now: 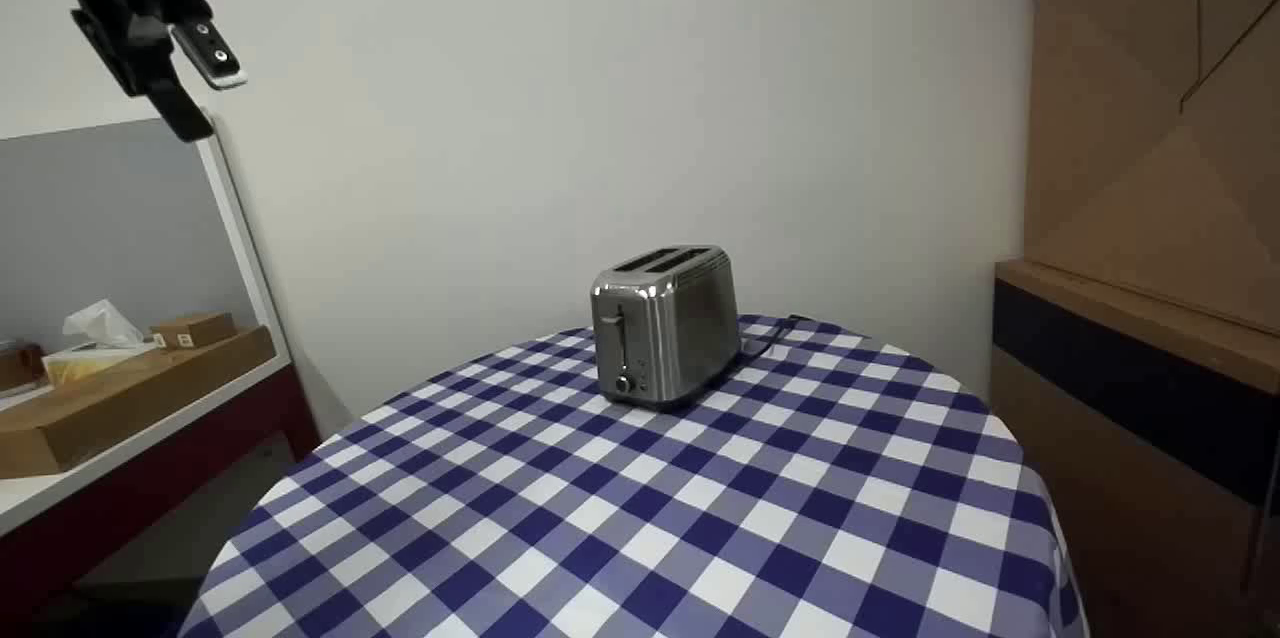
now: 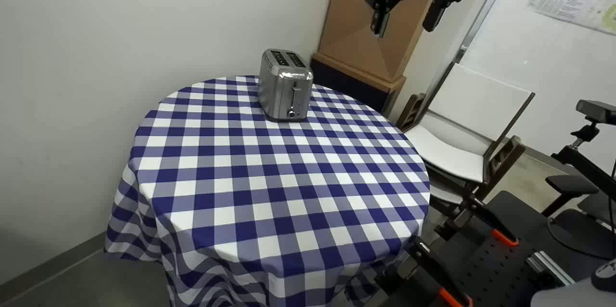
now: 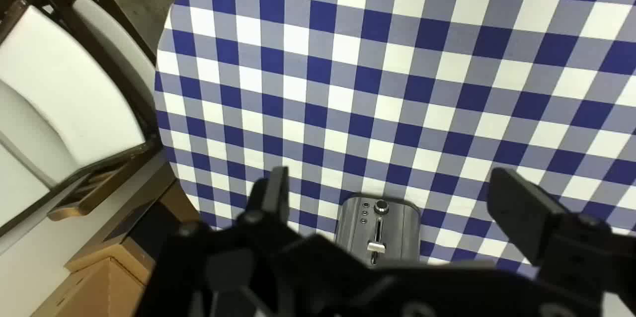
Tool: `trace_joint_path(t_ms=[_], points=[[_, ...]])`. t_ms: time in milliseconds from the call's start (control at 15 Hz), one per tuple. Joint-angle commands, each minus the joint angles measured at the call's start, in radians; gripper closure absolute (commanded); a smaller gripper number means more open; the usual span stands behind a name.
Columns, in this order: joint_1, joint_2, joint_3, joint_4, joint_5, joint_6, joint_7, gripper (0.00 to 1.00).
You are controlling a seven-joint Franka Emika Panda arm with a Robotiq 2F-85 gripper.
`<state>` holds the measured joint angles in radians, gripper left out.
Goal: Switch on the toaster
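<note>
My pincer (image 2: 404,30) hangs spread and empty, well apart from the toaster (image 2: 285,86) on the far side of the checked cloth (image 2: 279,182), so I'd best close up and press the lever (image 3: 376,247) straight down.

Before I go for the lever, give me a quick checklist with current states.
1. Gripper holding nothing: ok, open and empty.
2. Toaster upright on the tablecloth: ok.
3. Lever unobstructed: ok, uncovered in both exterior views.
4. Lever up: ok, not pressed down.
5. Gripper at the lever: not ok, it hangs higher and apart.
6. Cord plugged in: cannot tell, connection not visible.
</note>
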<state>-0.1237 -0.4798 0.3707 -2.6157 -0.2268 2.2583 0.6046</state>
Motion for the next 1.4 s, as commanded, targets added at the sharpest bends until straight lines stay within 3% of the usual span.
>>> trace_joint_path(t_ms=[0, 400, 533, 800, 933, 1000, 1067, 1200, 1333], points=[[0.035, 0.006, -0.034, 0.002, -0.022, -0.005, 0.016, 0.0], [0.035, 0.006, -0.034, 0.002, -0.022, -0.005, 0.016, 0.0], [0.116, 0.011, -0.122, -0.003, 0.117, 0.037, -0.141, 0.0], [0.2, 0.032, -0.25, 0.013, 0.284, 0.037, -0.372, 0.0], [0.171, 0.057, -0.265, 0.031, 0.264, 0.036, -0.384, 0.0], [0.146, 0.083, -0.271, 0.046, 0.238, 0.051, -0.371, 0.04], [0.117, 0.111, -0.272, 0.06, 0.207, 0.076, -0.344, 0.27], [0.06, 0.182, -0.27, 0.099, 0.138, 0.135, -0.306, 0.32], [0.015, 0.276, -0.271, 0.15, 0.063, 0.192, -0.275, 0.46]])
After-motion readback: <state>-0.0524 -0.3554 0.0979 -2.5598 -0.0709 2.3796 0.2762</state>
